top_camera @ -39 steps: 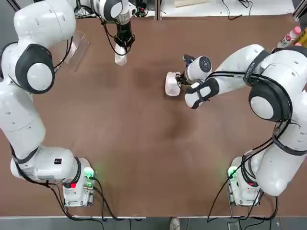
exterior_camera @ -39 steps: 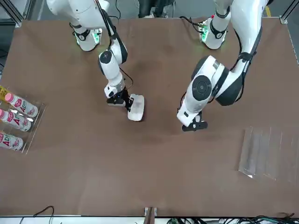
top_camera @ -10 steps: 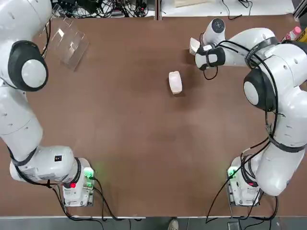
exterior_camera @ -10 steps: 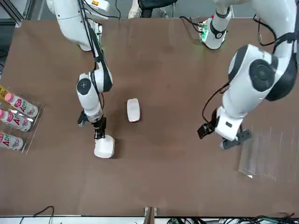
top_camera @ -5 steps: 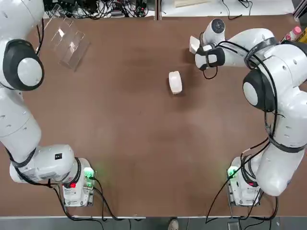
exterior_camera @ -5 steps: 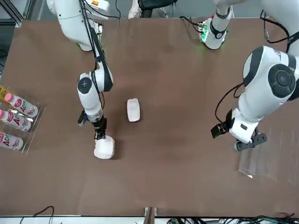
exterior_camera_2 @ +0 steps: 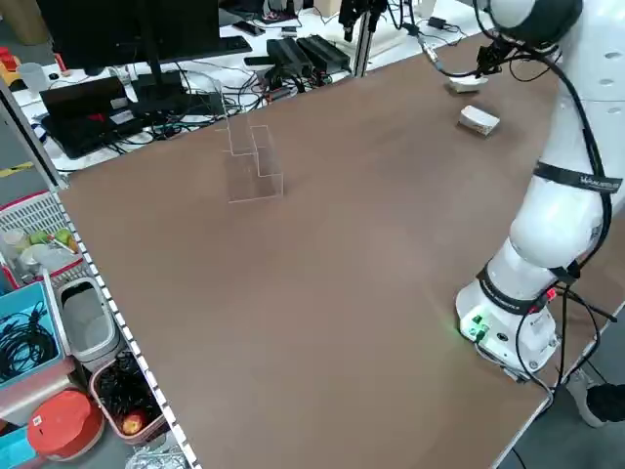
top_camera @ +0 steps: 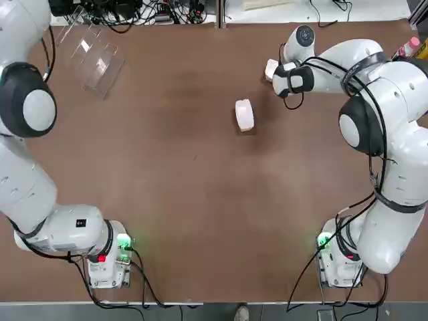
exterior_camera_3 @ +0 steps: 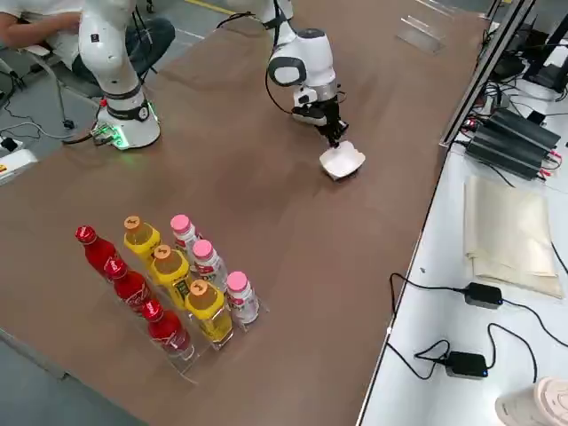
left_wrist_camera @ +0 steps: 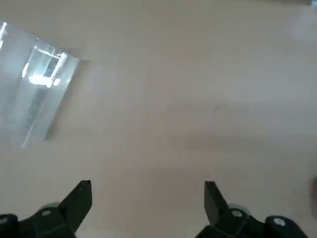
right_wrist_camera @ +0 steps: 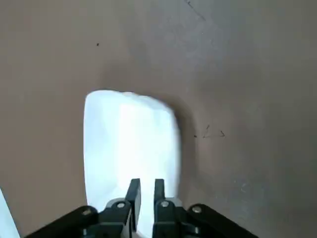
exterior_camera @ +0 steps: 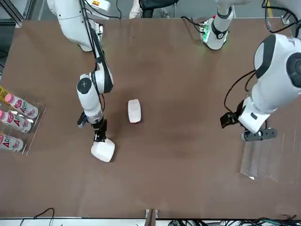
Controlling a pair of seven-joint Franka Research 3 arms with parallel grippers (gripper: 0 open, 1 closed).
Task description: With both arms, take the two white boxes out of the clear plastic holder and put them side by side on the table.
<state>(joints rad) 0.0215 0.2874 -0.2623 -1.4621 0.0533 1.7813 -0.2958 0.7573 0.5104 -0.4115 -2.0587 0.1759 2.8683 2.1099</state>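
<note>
While the clear plastic holder (top_camera: 93,57) sits empty in the upper left of the top view, both white boxes are already out on the table (top_camera: 187,200). One box (top_camera: 245,114) lies flat and alone near the upper middle of that view. The second box (exterior_camera: 103,150) is at the tip of the right gripper (exterior_camera: 99,134), in the lower left of the front view and at the upper right of the top view, well apart from the first. In the right wrist view the right gripper's fingers (right_wrist_camera: 132,193) stand only a narrow slit apart over the near edge of that box; it looks as if they are just letting go, though I cannot tell whether they still pinch it. The box seems slightly tilted, probably because it is being set down by one edge. The left gripper (left_wrist_camera: 146,198) hangs wide open and holds nothing, above bare table near the holder, at the right of the front view. The boxes do not yet lie side by side.
</note>
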